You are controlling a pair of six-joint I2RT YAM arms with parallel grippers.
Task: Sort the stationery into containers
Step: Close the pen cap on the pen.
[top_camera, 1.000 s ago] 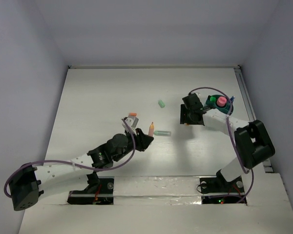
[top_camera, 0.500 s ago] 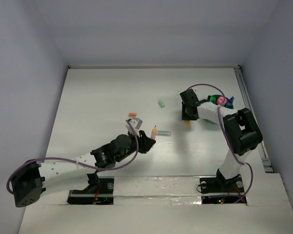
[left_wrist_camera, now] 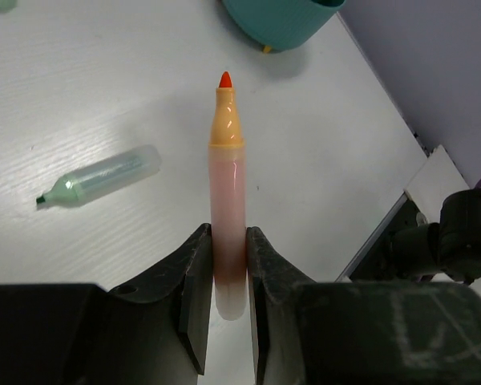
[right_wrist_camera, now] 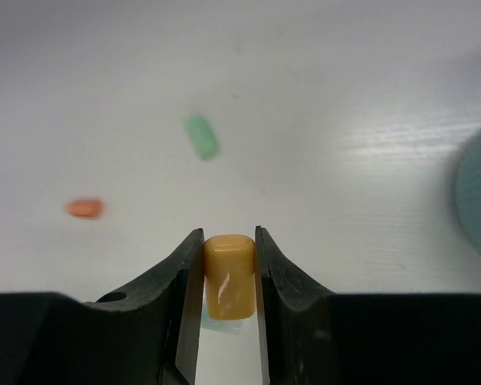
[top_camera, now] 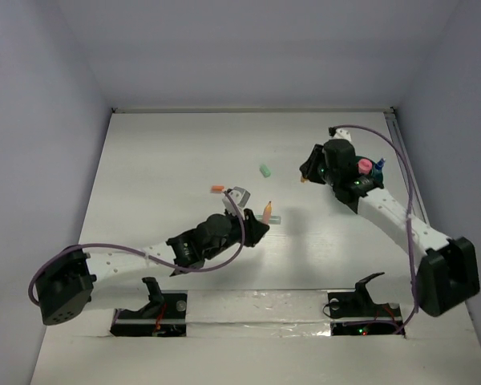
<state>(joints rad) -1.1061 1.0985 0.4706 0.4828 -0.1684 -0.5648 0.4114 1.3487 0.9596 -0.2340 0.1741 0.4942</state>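
Top view: bright, even, diffuse light, with soft faint arm shadows on the white table (top_camera: 160, 160). Left wrist: the orange marker (left_wrist_camera: 227, 184) in the left gripper (left_wrist_camera: 227, 233) is sharp, and there is streaky sheen ahead of it. Right wrist: the yellow-orange cap (right_wrist_camera: 228, 277) in the right gripper (right_wrist_camera: 228, 234) is sharp with a highlight. The green cap (right_wrist_camera: 201, 136) and small orange cap (right_wrist_camera: 84, 208) ahead of it are blurred. There is glare ahead-right by the teal tub (right_wrist_camera: 477, 200).
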